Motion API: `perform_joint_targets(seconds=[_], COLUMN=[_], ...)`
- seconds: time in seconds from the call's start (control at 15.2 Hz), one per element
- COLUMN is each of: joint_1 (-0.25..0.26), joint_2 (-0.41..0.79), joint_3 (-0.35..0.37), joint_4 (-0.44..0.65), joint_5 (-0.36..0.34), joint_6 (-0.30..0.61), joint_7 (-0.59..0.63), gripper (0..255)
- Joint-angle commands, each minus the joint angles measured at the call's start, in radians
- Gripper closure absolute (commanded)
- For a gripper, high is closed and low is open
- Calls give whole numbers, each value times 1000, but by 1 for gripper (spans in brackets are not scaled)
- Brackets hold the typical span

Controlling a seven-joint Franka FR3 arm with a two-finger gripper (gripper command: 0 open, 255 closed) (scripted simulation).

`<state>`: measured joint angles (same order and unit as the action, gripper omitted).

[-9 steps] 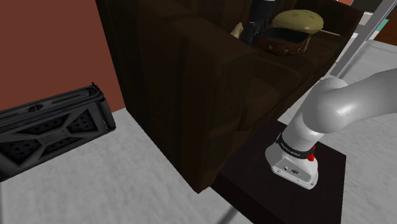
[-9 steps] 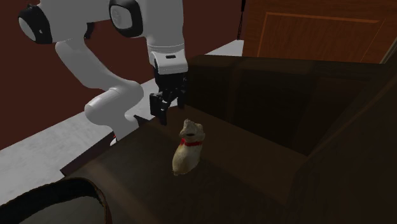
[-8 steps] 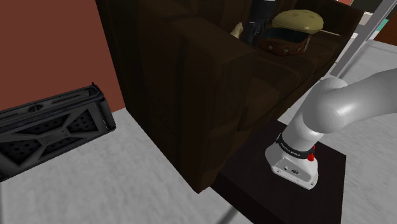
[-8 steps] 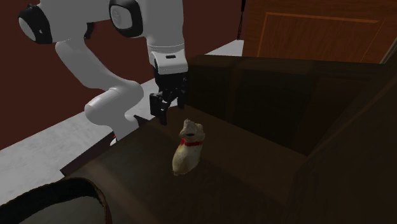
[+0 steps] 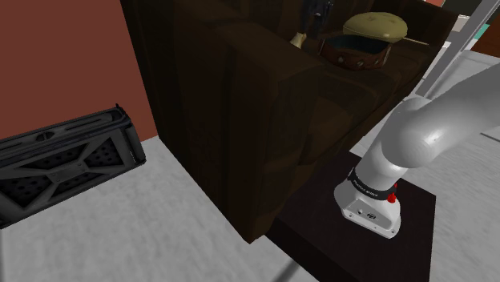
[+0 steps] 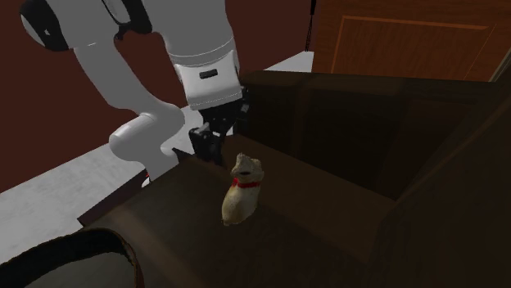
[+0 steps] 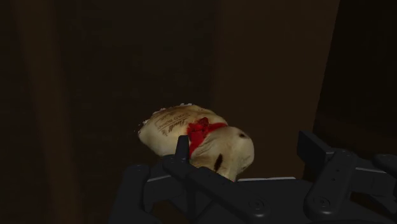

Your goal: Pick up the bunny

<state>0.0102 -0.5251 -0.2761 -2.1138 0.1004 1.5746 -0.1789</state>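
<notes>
Cream bunny (image 6: 241, 190): red collar, sitting upright on the sofa seat.
Sofa (image 6: 352, 131): dark brown, its back rising at the second exterior view's right.
Gripper (image 6: 206, 150): black, low over the seat, just beside the bunny, not touching it.
Jaws: wide apart, holding nothing.
Arm (image 6: 139, 123): white, bending down from the upper left.

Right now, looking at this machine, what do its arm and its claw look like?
The arm is glossy white, built of thick rounded tubes with dark rings at the joints. Near its foot, in the shoulder view, a black band carries small white lettering, with a red knob beside it. The gripper is all black: a boxy body with two angular fingers.
</notes>
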Motion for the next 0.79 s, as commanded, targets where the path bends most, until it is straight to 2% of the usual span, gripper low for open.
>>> perform_joint_targets(seconds=[0.0,0.13,0.73], joint_1=[9,14,7], joint_2=[88,167,149], joint_3=[-69,-132,-130], joint_4=[108,201,84], joint_5=[72,141,134], joint_6=[-46,-94,2], joint_7=[-41,-79,-105], gripper=[0,0,0])
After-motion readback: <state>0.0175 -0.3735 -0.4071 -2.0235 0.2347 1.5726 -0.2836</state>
